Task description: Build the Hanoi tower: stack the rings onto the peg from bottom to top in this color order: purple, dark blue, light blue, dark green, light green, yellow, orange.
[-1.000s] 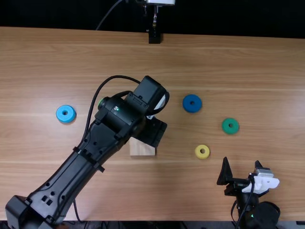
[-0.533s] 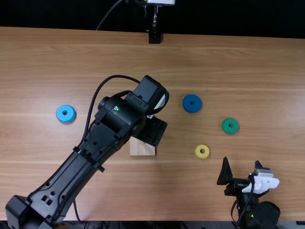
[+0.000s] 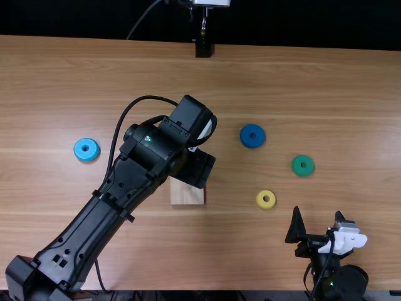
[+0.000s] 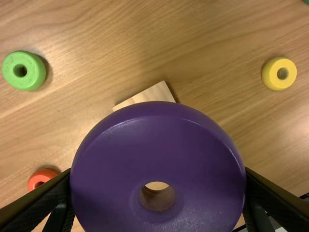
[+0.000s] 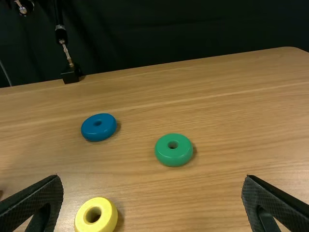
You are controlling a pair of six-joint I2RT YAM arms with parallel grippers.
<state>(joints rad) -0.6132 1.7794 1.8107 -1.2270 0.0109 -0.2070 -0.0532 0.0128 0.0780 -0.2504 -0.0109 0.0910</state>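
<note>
"Since the thick purple ring [image 4: 159, 128] is pinched across its rim by the left hand [image 4: 157, 174], over the pale wooden base [image 3: 187, 195], how should it be treated?"

"As something stiff and probably light, perhaps slippery. It is best gripped at opposite sides, with the central hole left uncovered."

"And the right hand [image 5: 152, 179]?"

"Its fingers are spread; nothing is gripped."

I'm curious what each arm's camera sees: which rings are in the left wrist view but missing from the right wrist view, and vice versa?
Left wrist view only: the purple ring, light green ring and orange ring.
Right wrist view only: the dark blue ring.
Both: the yellow ring and dark green ring, the latter cut off in the left wrist view.
</note>
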